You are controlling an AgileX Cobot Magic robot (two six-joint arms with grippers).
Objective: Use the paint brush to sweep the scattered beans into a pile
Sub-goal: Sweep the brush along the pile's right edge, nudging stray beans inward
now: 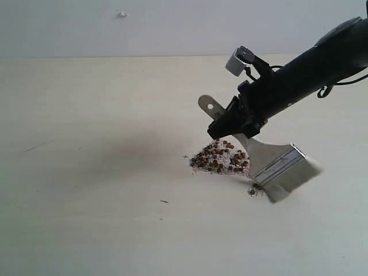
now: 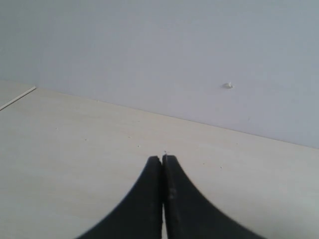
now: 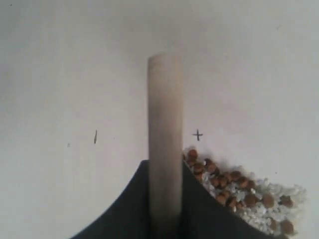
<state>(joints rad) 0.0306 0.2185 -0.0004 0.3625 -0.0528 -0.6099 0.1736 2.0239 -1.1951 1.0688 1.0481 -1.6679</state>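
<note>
To the left of the pile [image 1: 221,158], the pale table [image 1: 86,172] is offering wide open room, running back to its far edge against the grey wall [image 1: 172,29]. Only a few thin dark slivers are lying out there. The left gripper [image 2: 162,160], seen only from its own wrist camera, is hanging over plain tabletop with its jaws pressed together on nothing.

The beans [image 1: 214,150] are sitting heaped with whitish crumbs in the pile, and a small cross mark [image 3: 198,135] is showing just beside its left edge. Directly above the pile, the right gripper [image 1: 229,119] is clamping narrowly on the wooden handle of the paint brush [image 1: 279,165]. The brush is slanting down to the right, its ferrule touching the pile's right edge. A few stray beans [image 1: 253,191] are lying apart at the brush's near corner. Right of the brush, open table is stretching on to the frame's edge.
</note>
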